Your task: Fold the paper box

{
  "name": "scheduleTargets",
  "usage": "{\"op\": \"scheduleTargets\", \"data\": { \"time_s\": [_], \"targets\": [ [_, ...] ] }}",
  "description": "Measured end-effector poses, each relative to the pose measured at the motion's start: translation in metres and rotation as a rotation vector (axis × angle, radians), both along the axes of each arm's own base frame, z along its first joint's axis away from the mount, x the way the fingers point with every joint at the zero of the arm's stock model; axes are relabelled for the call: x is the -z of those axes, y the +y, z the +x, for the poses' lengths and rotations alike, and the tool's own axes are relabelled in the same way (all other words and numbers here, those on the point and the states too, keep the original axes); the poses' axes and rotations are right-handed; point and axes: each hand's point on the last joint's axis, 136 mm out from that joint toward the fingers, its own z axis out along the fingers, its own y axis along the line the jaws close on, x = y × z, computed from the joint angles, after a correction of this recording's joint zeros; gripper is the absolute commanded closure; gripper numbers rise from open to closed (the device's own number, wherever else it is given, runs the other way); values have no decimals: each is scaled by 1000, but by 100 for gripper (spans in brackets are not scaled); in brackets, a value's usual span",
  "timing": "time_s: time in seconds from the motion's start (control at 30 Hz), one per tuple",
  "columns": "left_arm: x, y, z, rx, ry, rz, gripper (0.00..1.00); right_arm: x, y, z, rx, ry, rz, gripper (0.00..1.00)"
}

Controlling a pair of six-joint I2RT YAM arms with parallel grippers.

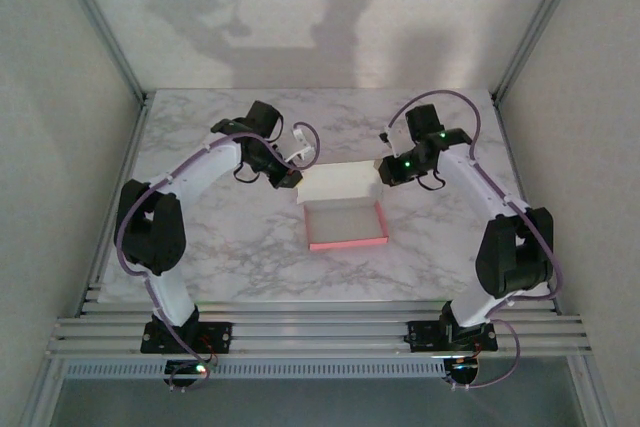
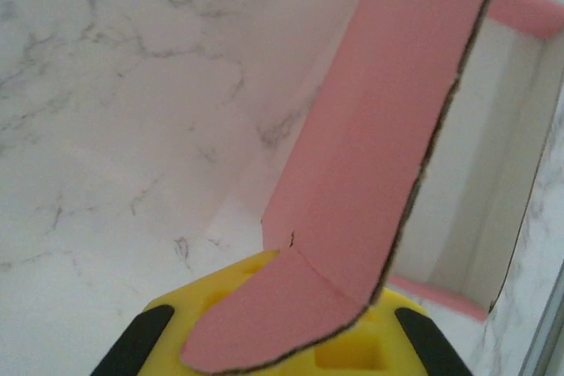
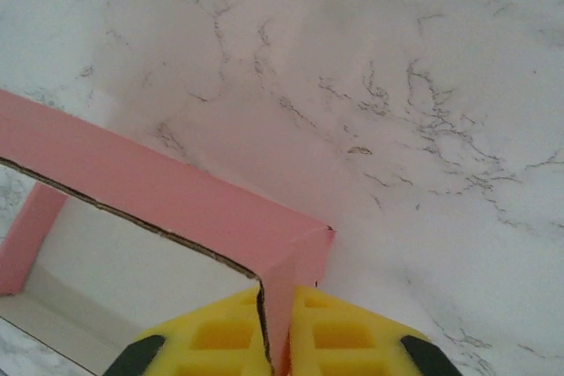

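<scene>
- You are in the middle of the folding. The paper box (image 1: 345,215) sits in the middle of the table (image 1: 200,137), between your two arms. It already looks like an open tray with pink walls standing up.
- Your left gripper (image 2: 282,328) is squeezed tight, but not on the small pink tab at the far left corner of the box. The tab lies across the yellow pads (image 2: 181,314), and a long pink wall rises up from it.
- Your right gripper (image 3: 278,336) is squeezed tight too. It pinches a thin pink corner flap between its own yellow pads, at the far right corner.
- From above, both grippers touch the far end of the box, one on each side. The white back panel (image 1: 335,182) is between them.
- I think the step in hand is folding this far end, since the right corner is held.
- For the next move, I think you should grip the left corner too, then turn both corners the same way and at the same pace. Then the panel bends on its crease and does not twist.
- Go slow. The board is thin and could tear or slip out of the pads. The tray looks light and could slide on the table.
</scene>
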Motion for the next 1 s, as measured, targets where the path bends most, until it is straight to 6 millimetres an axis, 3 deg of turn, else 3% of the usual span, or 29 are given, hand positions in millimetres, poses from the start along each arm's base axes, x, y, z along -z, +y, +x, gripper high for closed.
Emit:
{"op": "scheduleTargets", "data": {
  "time_s": [0.43,0.73,1.0],
  "targets": [
    [0,-8,28,-419,44,-104,95,-9,1,-1,262,-93,-9,100],
    [-23,-13,44,-640,39,-258,93,-14,3,2,399,-145,34,100],
    [-25,-9,40,-718,-19,-305,94,-14,8,2,458,-191,82,100]
  ]
}}
